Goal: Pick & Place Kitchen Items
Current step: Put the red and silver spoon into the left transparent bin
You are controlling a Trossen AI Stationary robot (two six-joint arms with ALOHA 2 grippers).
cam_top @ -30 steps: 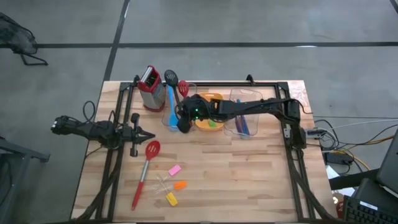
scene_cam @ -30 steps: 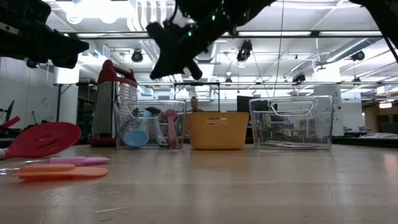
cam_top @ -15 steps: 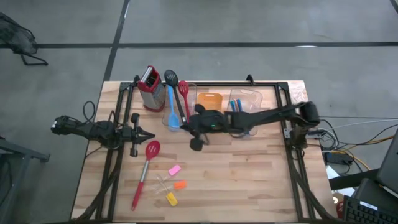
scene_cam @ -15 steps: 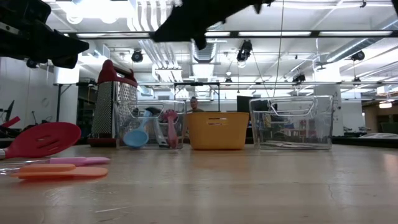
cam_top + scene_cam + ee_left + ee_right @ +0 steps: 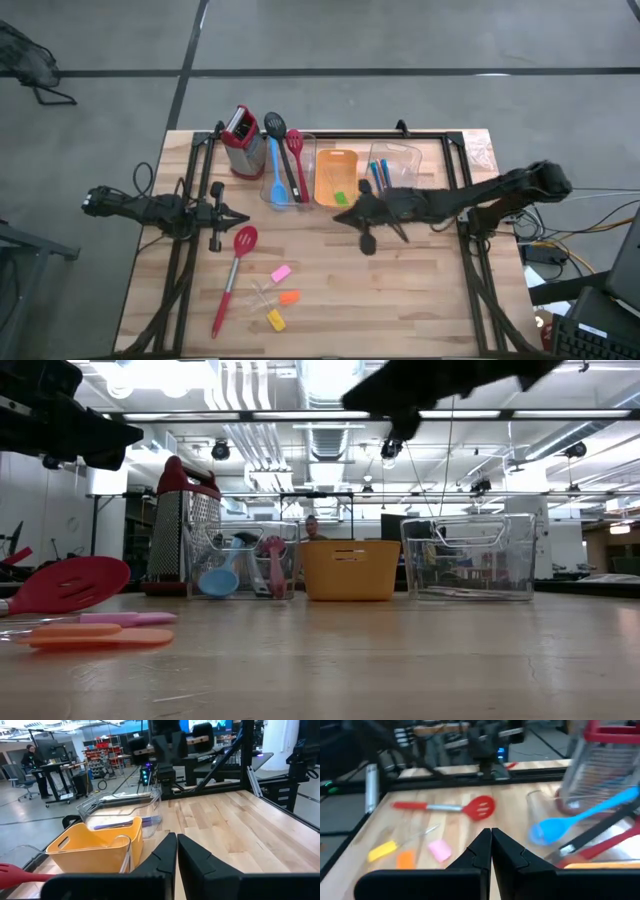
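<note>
On the near part of the table (image 5: pixel 420 290) lay the items not yet sorted: a yellow piece (image 5: pixel 275 320), an orange piece (image 5: pixel 289 297) and a pink piece (image 5: pixel 281 272), close together, with thin clear-looking cutlery between them that was too faint to name. Just beside them the red slotted spoon (image 5: pixel 234 270) lay flat, its head pointing to the far side. They probably waited there because each item is carried alone to a container.

The left end effector (image 5: pixel 232 217) hung at the left edge of the table, near the head of the red slotted spoon, with its fingers together and nothing between them; this arm seemed only to wait.

The right end effector (image 5: pixel 345 218) was above the middle of the table, just in front of the containers, its fingers pressed together and empty. One second earlier it had been over the left clear bin and the orange tray; since then it had drawn back toward the right side.

At the far side, the left clear bin (image 5: pixel 268 196) held a blue spoon (image 5: pixel 274 168), a black slotted spoon (image 5: pixel 282 152) and a red spoon (image 5: pixel 297 160), leaning over the far rim because they are long. The orange tray (image 5: pixel 328 182) held a small green piece (image 5: pixel 341 198), and the right clear bin (image 5: pixel 405 158) held blue-handled cutlery (image 5: pixel 378 175). A grater (image 5: pixel 239 140) stood beside the bins.
</note>
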